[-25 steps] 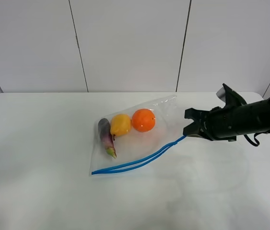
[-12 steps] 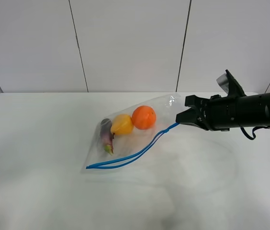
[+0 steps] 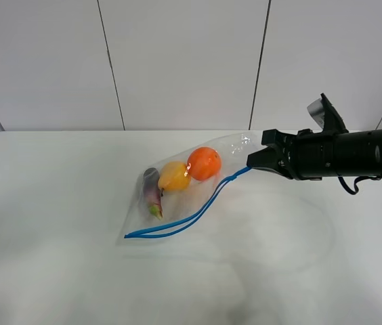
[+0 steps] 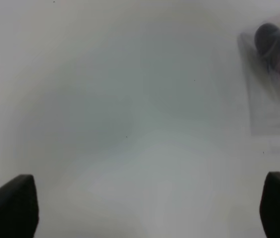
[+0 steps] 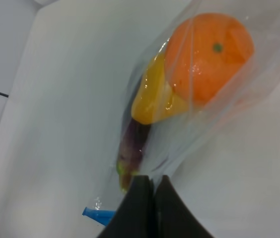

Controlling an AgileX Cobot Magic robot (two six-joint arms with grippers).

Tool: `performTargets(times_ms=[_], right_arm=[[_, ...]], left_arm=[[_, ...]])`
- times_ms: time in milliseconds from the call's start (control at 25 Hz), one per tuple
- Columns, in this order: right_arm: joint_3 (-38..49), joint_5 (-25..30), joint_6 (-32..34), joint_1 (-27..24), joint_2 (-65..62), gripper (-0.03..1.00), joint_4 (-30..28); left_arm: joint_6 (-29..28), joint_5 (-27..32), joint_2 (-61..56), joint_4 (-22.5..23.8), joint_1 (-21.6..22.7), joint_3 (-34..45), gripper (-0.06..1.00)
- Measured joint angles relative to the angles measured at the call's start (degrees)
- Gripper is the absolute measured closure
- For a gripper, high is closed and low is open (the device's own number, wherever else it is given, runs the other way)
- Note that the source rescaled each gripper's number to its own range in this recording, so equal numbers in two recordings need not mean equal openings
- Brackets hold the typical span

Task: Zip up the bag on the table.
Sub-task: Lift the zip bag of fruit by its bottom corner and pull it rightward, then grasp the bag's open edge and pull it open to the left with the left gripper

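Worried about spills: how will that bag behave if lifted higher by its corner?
Probably floppy: the bag sags below the right gripper pinching its corner. The orange and pear look loose, so they would likely roll and shift the weight.

Your exterior high view bright, evenly and diffusely lit, faint soft shadow under the bag (image 3: 177, 203) on the table (image 3: 55, 257), small glints on the orange (image 3: 204, 164), your left wrist view hazy and out of focus, eggplant (image 4: 271, 42) smeared, your right wrist view sharper, white highlights on crinkled plastic
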Motion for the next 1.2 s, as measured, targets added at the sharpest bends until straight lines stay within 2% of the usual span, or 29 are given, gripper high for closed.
performTargets(times_ms=[760,1200], right_arm=[[0.00,1.97,-6.51,0.00,0.00,0.97,4.22],[0.00,2.17,-7.05,0.00,0.00,0.97,4.54]], left_arm=[[0.00,0.00,0.00,0.00,0.00,0.00,-0.06],[0.00,0.00,0.00,0.00,0.00,0.00,-0.06]])
